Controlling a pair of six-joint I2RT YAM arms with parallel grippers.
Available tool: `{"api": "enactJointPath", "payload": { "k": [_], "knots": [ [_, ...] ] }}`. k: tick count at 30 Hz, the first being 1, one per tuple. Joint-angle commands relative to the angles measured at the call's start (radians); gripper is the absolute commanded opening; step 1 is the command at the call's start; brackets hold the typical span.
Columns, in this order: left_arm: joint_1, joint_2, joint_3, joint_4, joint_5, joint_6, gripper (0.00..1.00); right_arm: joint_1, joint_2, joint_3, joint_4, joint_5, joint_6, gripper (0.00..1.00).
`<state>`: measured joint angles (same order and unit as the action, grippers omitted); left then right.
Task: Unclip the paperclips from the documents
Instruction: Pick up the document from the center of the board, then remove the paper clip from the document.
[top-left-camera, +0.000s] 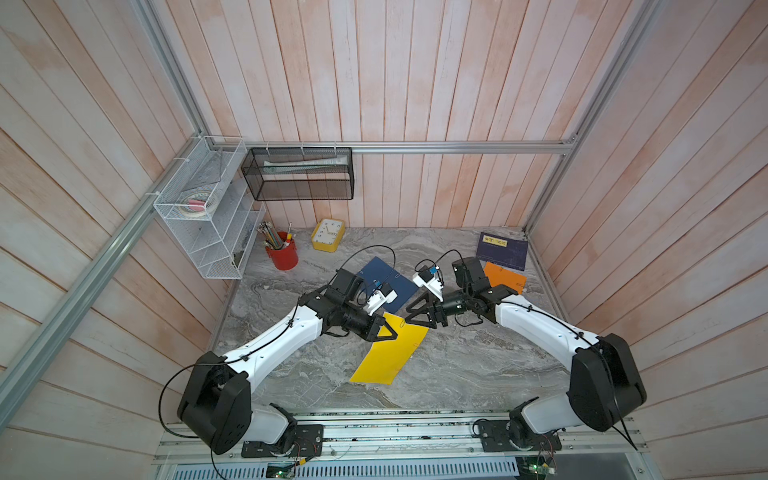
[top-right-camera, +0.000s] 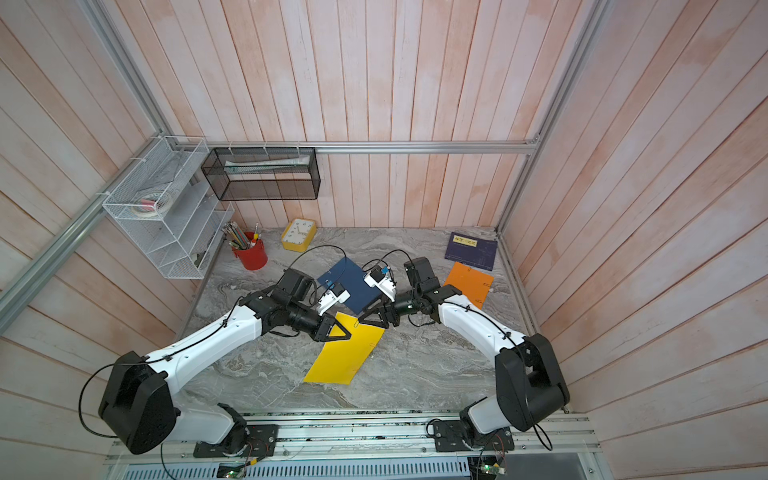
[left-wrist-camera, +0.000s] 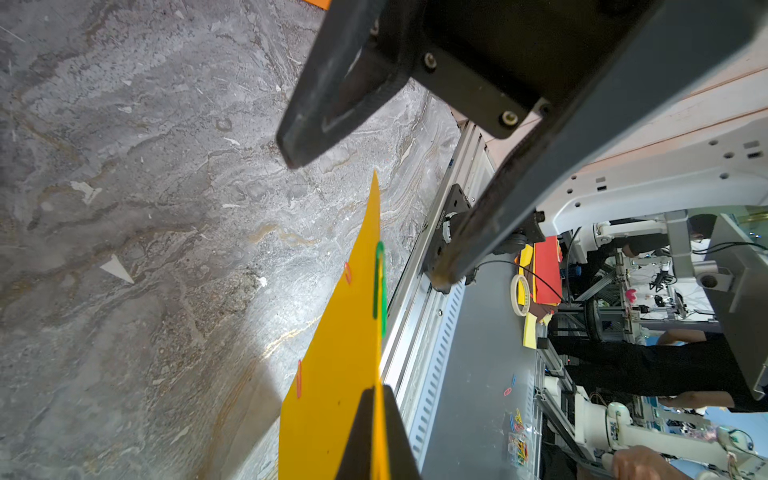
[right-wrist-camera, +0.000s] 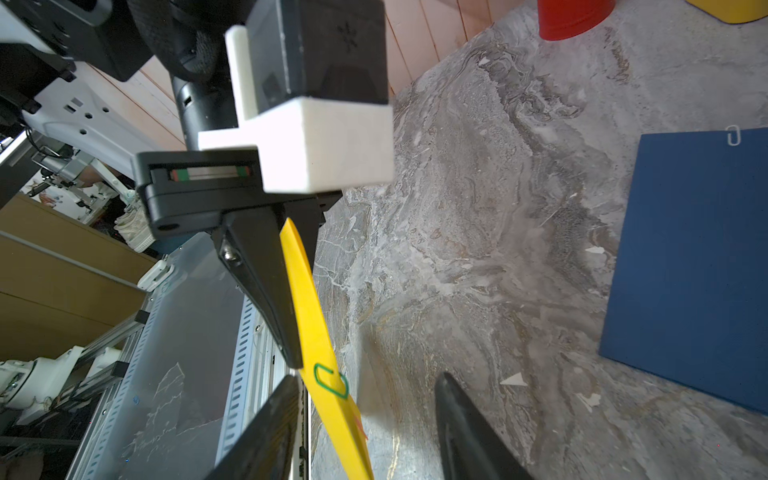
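Observation:
The yellow document (top-left-camera: 390, 353) (top-right-camera: 345, 353) is held up in the air above the marble table. My left gripper (top-left-camera: 392, 332) (left-wrist-camera: 376, 390) is shut on its far edge (left-wrist-camera: 332, 374). A green paperclip (left-wrist-camera: 379, 282) (right-wrist-camera: 331, 380) sits on the same edge, and reddish paperclips (left-wrist-camera: 348, 272) sit further along the sheet. My right gripper (top-left-camera: 409, 318) (right-wrist-camera: 368, 378) is open, its fingers on either side of the yellow edge (right-wrist-camera: 309, 316) at the green clip. The blue document (top-left-camera: 384, 282) (right-wrist-camera: 690, 266) carries a silvery paperclip (right-wrist-camera: 733, 135). The orange document (top-left-camera: 505, 276) lies flat at the right.
A dark navy booklet (top-left-camera: 502, 250) lies at the back right. A red pencil cup (top-left-camera: 282, 251) and a yellow clock (top-left-camera: 327, 235) stand at the back left. A white wire rack (top-left-camera: 208, 208) and a black mesh basket (top-left-camera: 299, 174) hang on the walls.

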<state>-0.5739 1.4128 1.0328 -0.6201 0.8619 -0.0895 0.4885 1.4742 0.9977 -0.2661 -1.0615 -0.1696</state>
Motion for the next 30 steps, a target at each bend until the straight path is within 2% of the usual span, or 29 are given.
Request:
{"api": "enactJointPath", "payload": {
  "k": [1,15,23,30],
  "knots": [
    [0.006,0.017,0.031,-0.042,0.026,0.063,0.0,0.015,0.012,0.002,0.017,-0.047,-0.016,0.53],
    [0.011,0.032,0.048,-0.058,0.035,0.105,0.0,0.047,0.061,0.033,-0.029,-0.026,-0.06,0.46],
    [0.012,0.038,0.04,-0.058,0.054,0.109,0.0,0.047,0.051,0.02,-0.006,-0.048,-0.047,0.29],
    [0.013,0.039,0.033,-0.069,0.045,0.124,0.0,0.047,0.039,0.007,0.024,-0.085,-0.029,0.2]
  ]
}}
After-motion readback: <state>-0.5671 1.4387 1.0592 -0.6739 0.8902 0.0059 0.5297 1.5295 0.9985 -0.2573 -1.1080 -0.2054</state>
